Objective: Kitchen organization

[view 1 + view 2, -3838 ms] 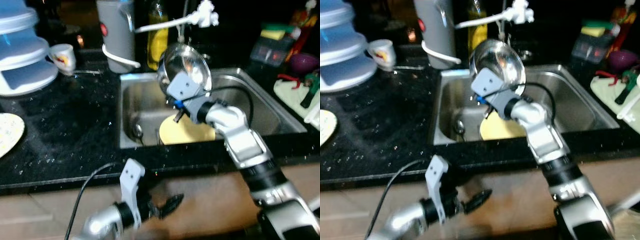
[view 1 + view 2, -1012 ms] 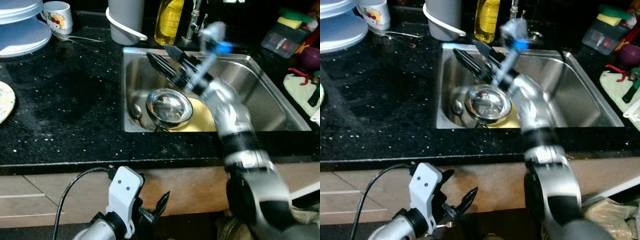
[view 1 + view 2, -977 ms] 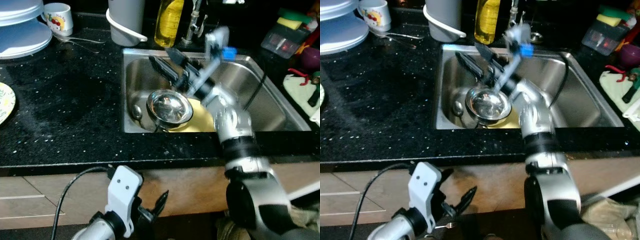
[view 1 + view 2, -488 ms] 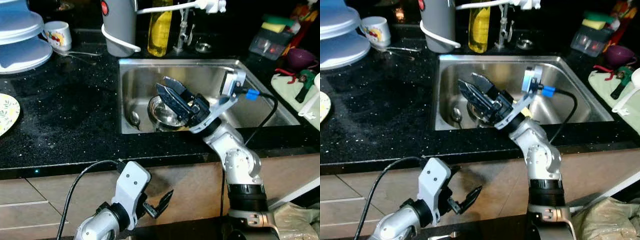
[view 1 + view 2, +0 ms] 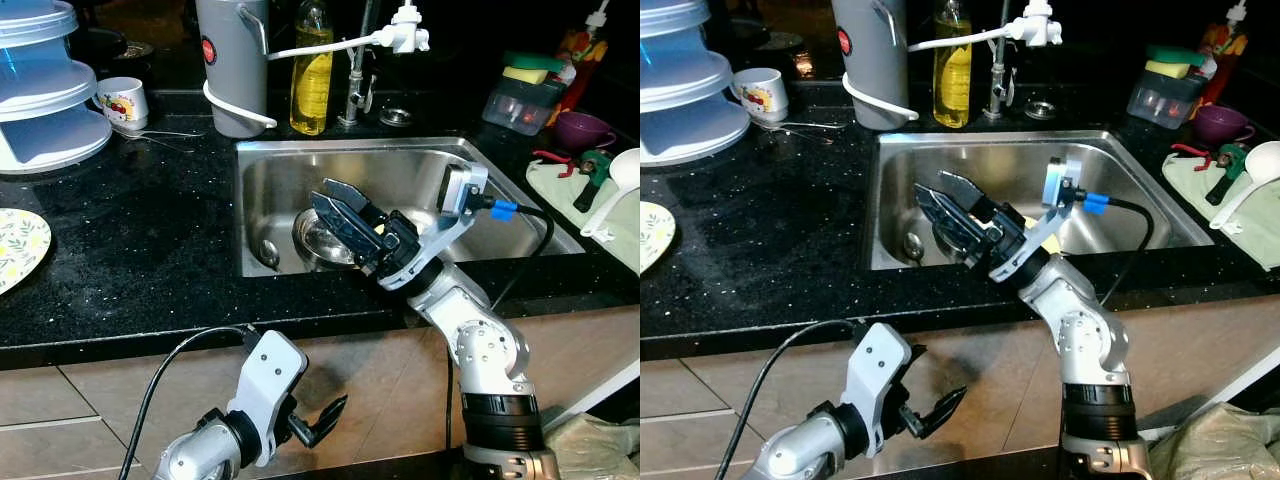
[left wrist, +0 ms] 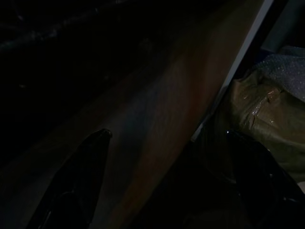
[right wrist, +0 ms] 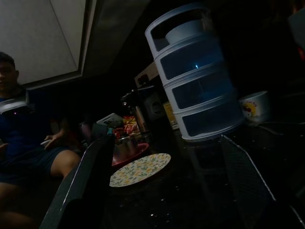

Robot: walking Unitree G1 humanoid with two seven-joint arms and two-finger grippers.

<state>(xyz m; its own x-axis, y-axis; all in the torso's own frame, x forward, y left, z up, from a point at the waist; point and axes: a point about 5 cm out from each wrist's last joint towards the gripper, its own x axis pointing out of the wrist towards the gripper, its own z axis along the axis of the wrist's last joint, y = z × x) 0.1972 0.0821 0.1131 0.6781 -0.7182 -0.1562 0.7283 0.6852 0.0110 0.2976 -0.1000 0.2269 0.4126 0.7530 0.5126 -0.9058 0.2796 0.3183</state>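
Note:
A steel bowl [image 5: 318, 240] lies upright on the floor of the sink [image 5: 290, 165], with a spoon [image 5: 266, 250] beside it. A sliver of something yellow [image 5: 383, 228] shows behind my right arm. My right gripper [image 5: 320, 192] hovers over the front of the sink, well above the bowl, open and holding nothing. In the right wrist view its fingers [image 7: 83, 186] stand wide apart. My left gripper [image 5: 335, 415] hangs below the counter edge in front of the cabinet, open and empty, its fingers [image 6: 78, 176] spread in the dark left wrist view.
On the black counter to the left are a floral plate [image 5: 15, 245], a tiered blue-white container [image 5: 40, 90], a mug [image 5: 122, 102] and a grey jug [image 5: 232, 65]. A yellow bottle [image 5: 311, 75] and tap [image 5: 355, 70] stand behind the sink. A white ladle [image 5: 610, 190] lies right. A person [image 7: 24, 129] sits beyond.
My right gripper earlier held the steel bowl above the sink; the bowl now lies in the sink and the gripper, open, has drawn back toward the front edge. The camera has shifted.

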